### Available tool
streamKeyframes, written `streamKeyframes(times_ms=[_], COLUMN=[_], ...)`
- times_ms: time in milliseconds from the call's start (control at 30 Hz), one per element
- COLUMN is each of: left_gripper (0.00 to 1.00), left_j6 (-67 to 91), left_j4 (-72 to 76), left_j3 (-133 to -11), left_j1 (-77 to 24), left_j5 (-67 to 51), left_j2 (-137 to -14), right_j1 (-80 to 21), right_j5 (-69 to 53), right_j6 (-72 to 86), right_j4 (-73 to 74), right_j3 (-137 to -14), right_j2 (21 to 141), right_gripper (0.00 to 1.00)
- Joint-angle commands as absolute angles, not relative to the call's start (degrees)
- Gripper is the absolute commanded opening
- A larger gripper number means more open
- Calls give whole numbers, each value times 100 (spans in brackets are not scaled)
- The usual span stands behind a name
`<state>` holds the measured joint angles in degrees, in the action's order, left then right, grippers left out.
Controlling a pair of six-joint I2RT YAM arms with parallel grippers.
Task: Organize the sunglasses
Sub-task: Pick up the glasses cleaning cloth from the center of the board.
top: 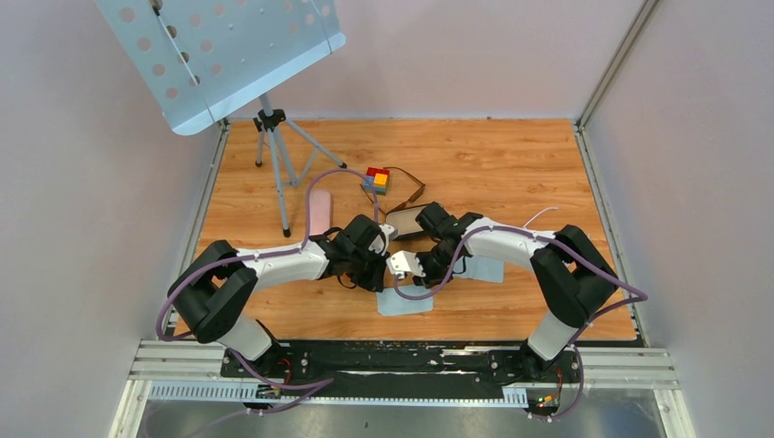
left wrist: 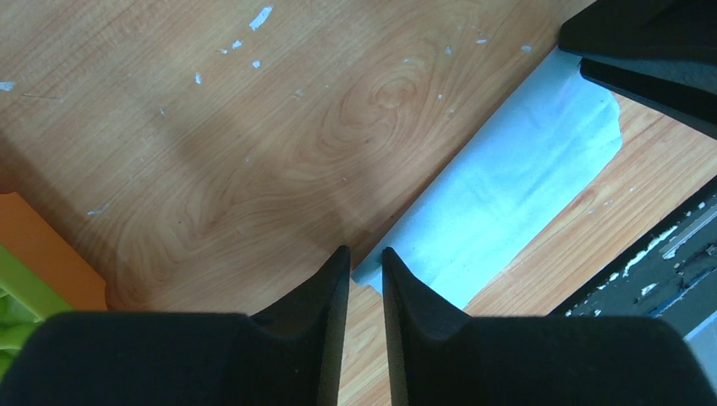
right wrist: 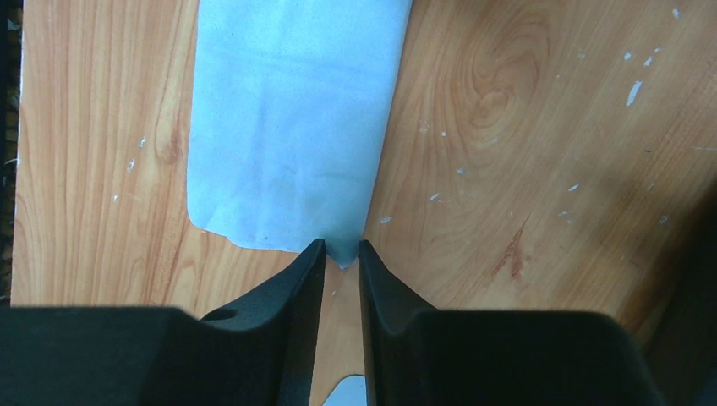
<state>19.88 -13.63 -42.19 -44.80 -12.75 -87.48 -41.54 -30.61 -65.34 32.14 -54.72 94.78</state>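
The sunglasses, thin dark-brown frame with brownish lenses, lie on the wooden table just beyond the two wrists, their slim temple arms reaching toward the back. They do not show in either wrist view. My left gripper hangs low over the table with a narrow gap between its fingers; the corner of a light blue cloth lies at its tips. My right gripper is also narrowly open, its tips at the corner of a light blue cloth. Neither holds anything that I can see.
A pink oblong case lies left of the arms. A small block of red, yellow and blue sits behind the sunglasses. A tripod music stand occupies the back left. Two blue cloths lie near the front.
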Motion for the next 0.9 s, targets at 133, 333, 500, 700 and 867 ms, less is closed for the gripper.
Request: streamKeyframes(times_ms=[133,333,500,700,867], left_gripper=[24,27,27,21,17], left_j6=[1880,1869,1865,1857,1857], left_j4=[-1779,-1837,-1823,-1819,-1780], left_j3=[-4118,-4088,-4100,-4096,-4104], left_j1=[-4447,-4447,-4447,-4447,-4447], left_j5=[-1151,-1163,-1205,-1310,-1355], left_j2=[-8779,-8698,-8755,-8844,-8896], right_j1=[-4185,-4180,-4184,-4192,-4227], right_j5=[-2994,-3012,-3067,-3060,-3048], right_j6=[-6388,-6349,-6333,-6361,-6556], right_j4=[3384,3393,3391,3411,3600], right_j3=[-5634,-5635,-5683,-5711,-5628], right_j2=[9598,9458,9472,9677,9634], right_gripper=[27,29,30,27,25])
